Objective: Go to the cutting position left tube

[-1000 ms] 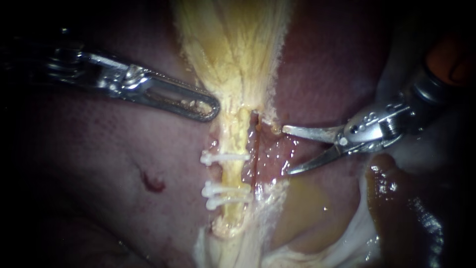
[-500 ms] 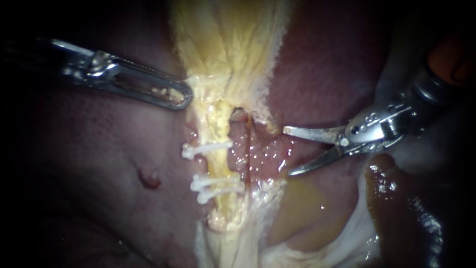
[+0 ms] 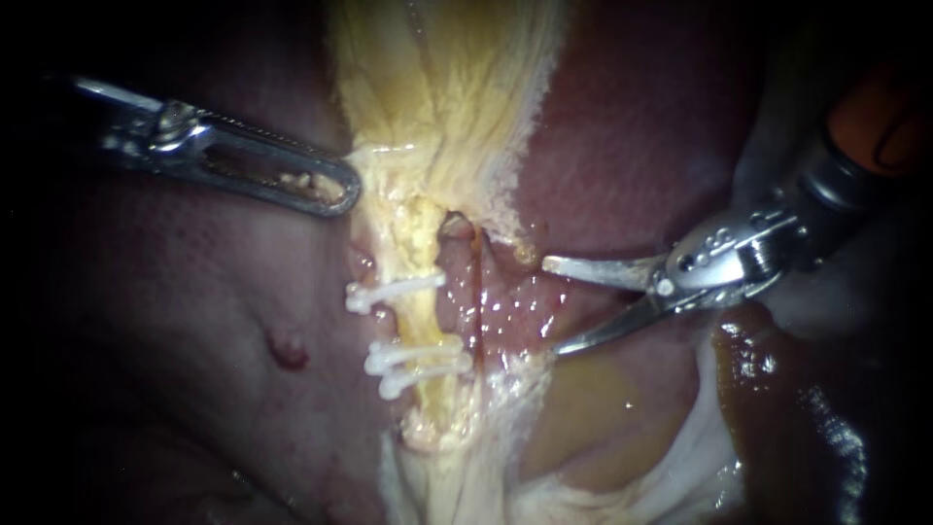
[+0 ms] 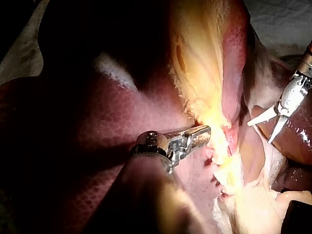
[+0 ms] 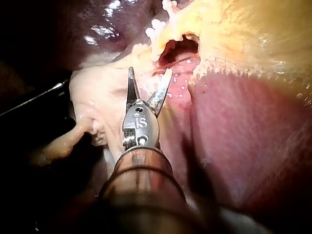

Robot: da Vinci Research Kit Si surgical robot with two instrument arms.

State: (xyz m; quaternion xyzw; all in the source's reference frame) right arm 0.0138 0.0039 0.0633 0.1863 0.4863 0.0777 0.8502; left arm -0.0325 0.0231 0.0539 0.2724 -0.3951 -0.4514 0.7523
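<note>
The left instrument [image 3: 337,192] comes in across the dark red liver [image 3: 194,321]. Its jaws lie together, clamped on the edge of the yellow fatty tissue [image 3: 447,97], which is drawn into a ridge toward their tip. In the left wrist view its tip meets that same yellow edge.

Below the grasp, the left tube [image 3: 430,321] runs down the middle of the endoscope view. It is pale yellow and crossed by white clips: a single clip [image 3: 394,292] higher up and a pair of clips [image 3: 418,365] close together lower down, with a bare stretch of tube between them. Just beside the tube, on its right, a thin red strand [image 3: 478,301] runs alongside it over wet pink tissue [image 3: 515,306].

The right instrument [image 3: 551,305] enters from the right, its two curved blades spread wide and holding nothing. The gap between the blades faces the bare stretch between the clips. The tips stay to the right of both tube and strand, near but not touching. In the right wrist view the open blades point toward the clipped tube and stop short of it, and the clips show ahead, beside a hole in the tissue.
</note>
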